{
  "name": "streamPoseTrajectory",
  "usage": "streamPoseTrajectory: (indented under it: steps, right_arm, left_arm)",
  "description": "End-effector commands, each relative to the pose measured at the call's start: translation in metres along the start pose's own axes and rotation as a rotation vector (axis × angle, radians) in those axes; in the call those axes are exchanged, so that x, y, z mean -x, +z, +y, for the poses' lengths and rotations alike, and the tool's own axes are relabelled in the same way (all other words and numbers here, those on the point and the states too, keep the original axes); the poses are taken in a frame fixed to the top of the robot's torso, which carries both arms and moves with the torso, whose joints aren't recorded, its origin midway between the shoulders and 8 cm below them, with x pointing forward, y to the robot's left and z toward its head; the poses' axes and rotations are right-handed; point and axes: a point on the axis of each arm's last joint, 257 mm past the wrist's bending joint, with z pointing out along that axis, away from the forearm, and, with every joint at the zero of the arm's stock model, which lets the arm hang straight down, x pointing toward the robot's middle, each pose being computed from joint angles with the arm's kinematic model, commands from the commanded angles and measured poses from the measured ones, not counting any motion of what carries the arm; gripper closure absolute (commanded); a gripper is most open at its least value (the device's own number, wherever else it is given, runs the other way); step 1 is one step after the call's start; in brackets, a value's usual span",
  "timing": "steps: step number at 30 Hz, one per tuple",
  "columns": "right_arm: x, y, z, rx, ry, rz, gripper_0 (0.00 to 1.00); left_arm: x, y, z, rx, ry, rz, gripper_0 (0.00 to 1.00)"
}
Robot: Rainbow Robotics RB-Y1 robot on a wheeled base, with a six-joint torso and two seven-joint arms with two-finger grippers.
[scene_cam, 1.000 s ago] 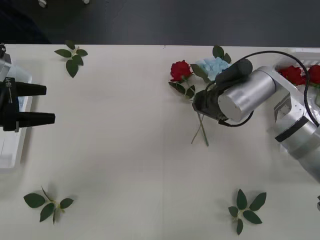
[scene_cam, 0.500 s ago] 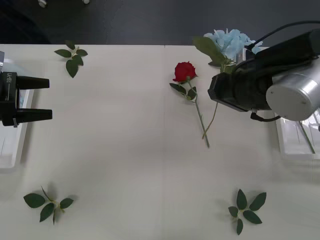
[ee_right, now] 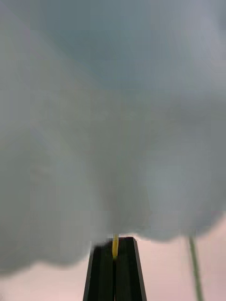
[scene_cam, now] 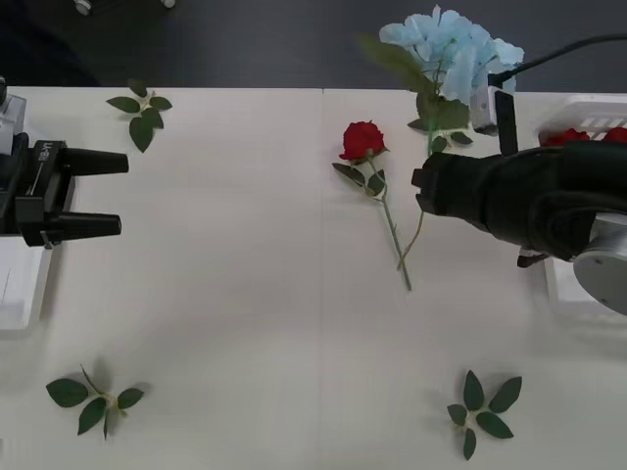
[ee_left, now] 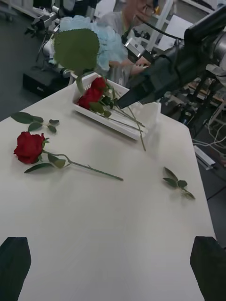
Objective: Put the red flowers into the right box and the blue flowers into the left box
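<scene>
One blue flower [scene_cam: 451, 44] hung above the table [scene_cam: 245, 294], its stem clenched in the right pincer [scene_cam: 423, 188]. A red rose [scene_cam: 361, 139] lay on the table beside it, more roses in the right box [ee_left: 141, 123]. The left pincer [scene_cam: 110, 194] waited spread open by the left box [scene_cam: 24, 294].

No legible txt, labels or nos. on anything but the left gripper, marked RB-Y1.

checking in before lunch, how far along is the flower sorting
Done: red roses already lie in the right box. In hand: the right gripper is shut on a blue flower, lifted above the table. Left: that flower must go to the left box, beside the open left gripper, and one rose lies mid-table.
</scene>
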Motion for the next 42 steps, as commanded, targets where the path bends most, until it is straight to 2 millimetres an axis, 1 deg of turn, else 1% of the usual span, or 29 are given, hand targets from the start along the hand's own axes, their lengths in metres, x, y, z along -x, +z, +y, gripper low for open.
streamPoseTrajectory:
  steps: [1, 2, 7, 9, 11, 17, 19, 21, 23, 25, 31, 34, 36, 42]
  right_arm:
    - [0.028, -0.013, 0.021, 0.079, -0.159, -0.092, 1.00]
    - [0.030, -0.014, 0.024, 0.093, -0.176, -0.105, 1.00]
    - [0.047, -0.025, 0.050, 0.213, -0.296, -0.224, 1.00]
    - [0.048, -0.027, 0.056, 0.233, -0.352, -0.252, 1.00]
    - [0.047, -0.029, 0.059, 0.242, -0.423, -0.271, 1.00]
    - [0.033, -0.037, 0.068, 0.285, -0.626, -0.310, 1.00]
    - [0.027, -0.041, 0.072, 0.298, -0.715, -0.320, 1.00]
    - [0.021, -0.045, 0.080, 0.326, -0.749, -0.322, 1.00]
    - [0.015, -0.050, 0.092, 0.383, -0.741, -0.326, 1.00]
    - [0.010, -0.058, 0.109, 0.457, -0.751, -0.349, 1.00]
    - [-0.005, -0.070, 0.132, 0.566, -0.736, -0.376, 1.00]
    - [-0.008, -0.071, 0.141, 0.586, -0.754, -0.400, 1.00]
    - [-0.013, -0.069, 0.147, 0.601, -0.763, -0.403, 1.00]
    - [-0.024, -0.058, 0.169, 0.642, -0.770, -0.414, 1.00]
  left_arm:
    - [0.024, 0.006, 0.002, -0.010, 0.078, -0.024, 0.00]
    - [0.024, 0.007, 0.002, -0.013, 0.078, -0.023, 0.00]
    - [0.026, 0.022, 0.001, -0.030, 0.084, -0.035, 0.00]
    - [0.025, 0.027, -0.001, -0.041, 0.084, -0.040, 0.00]
    - [0.024, 0.033, -0.003, -0.053, 0.084, -0.041, 0.00]
    - [0.020, 0.057, -0.015, -0.114, 0.080, -0.040, 0.00]
    - [0.020, 0.069, -0.014, -0.120, 0.077, -0.035, 0.00]
    - [0.020, 0.076, -0.013, -0.119, 0.074, -0.033, 0.00]
    - [0.022, 0.084, -0.011, -0.120, 0.074, -0.034, 0.00]
    - [0.023, 0.094, -0.009, -0.115, 0.072, -0.035, 0.00]
    - [0.027, 0.110, -0.005, -0.098, 0.059, -0.062, 0.00]
    - [0.024, 0.115, -0.010, -0.110, 0.044, -0.075, 0.00]
    - [0.024, 0.120, -0.013, -0.117, 0.034, -0.089, 0.00]
    - [0.019, 0.134, -0.017, -0.127, 0.018, -0.090, 0.00]
